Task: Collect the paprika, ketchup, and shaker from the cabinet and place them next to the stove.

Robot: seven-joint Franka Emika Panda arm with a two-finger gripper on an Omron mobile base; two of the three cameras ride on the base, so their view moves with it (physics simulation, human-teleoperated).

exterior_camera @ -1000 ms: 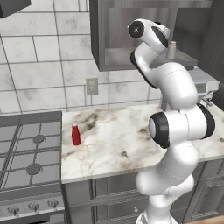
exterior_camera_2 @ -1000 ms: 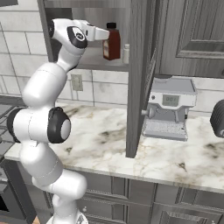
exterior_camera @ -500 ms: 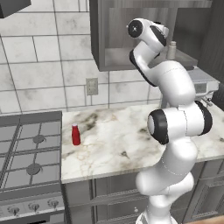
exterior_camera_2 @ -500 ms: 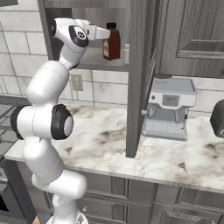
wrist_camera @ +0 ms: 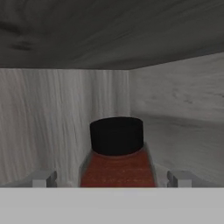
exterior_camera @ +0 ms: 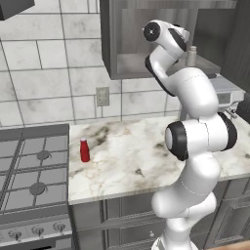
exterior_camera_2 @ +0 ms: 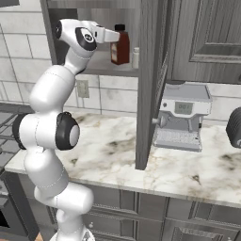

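my jaws (wrist_camera: 112, 178) stand wide open, one tip on each side of the paprika (exterior_camera_2: 120, 46), which stands on the cabinet (exterior_camera_2: 146, 84) shelf toward its right end, the shaker (exterior_camera_2: 135, 57) just beside it. i judge i should ease in level until the bottle's body sits between the tips, then close squarely below the black cap. the ketchup (exterior_camera: 84, 150) already stands at the desk's (exterior_camera: 146, 161) left edge, near the stove (exterior_camera: 29, 176).
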